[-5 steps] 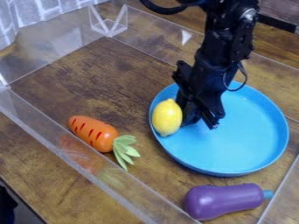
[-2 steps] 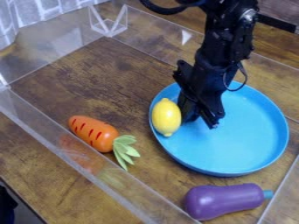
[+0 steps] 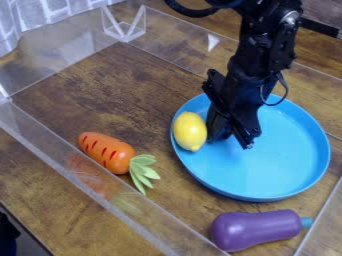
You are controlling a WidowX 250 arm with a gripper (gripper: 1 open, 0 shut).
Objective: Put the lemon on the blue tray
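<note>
- The blue tray (image 3: 287,165) is a large round plate with a raised rim, lying flat on the wooden table (image 3: 107,100) at the right of the view
- The lemon (image 3: 191,131) sits at the tray's left edge, resting on or against the rim; whether it lies fully inside the rim cannot be told from this angle
- Apart from the lemon and the robot's tool above it, the tray's blue floor shows nothing else on it
- A clear plastic enclosure (image 3: 54,70) with low transparent walls surrounds the work area; the tray, lemon and carrot all lie within it
- The carrot (image 3: 107,151), orange with dark stripes and green leaves, lies on the wood to the left of the tray, its leaves pointing toward the tray rim but not touching the lemon
- The eggplant (image 3: 254,229), purple with a blue stem end, lies at the bottom right, just below the tray's front rim
- The black arm (image 3: 267,50) comes down from the top of the view, leaning slightly, with its tool pointing steeply down over the tray
- The gripper (image 3: 230,133) is just to the right of the lemon, its tip close to the tray floor; its 2 fingers are drawn together with nothing between them, and the lemon lies free beside them
</note>
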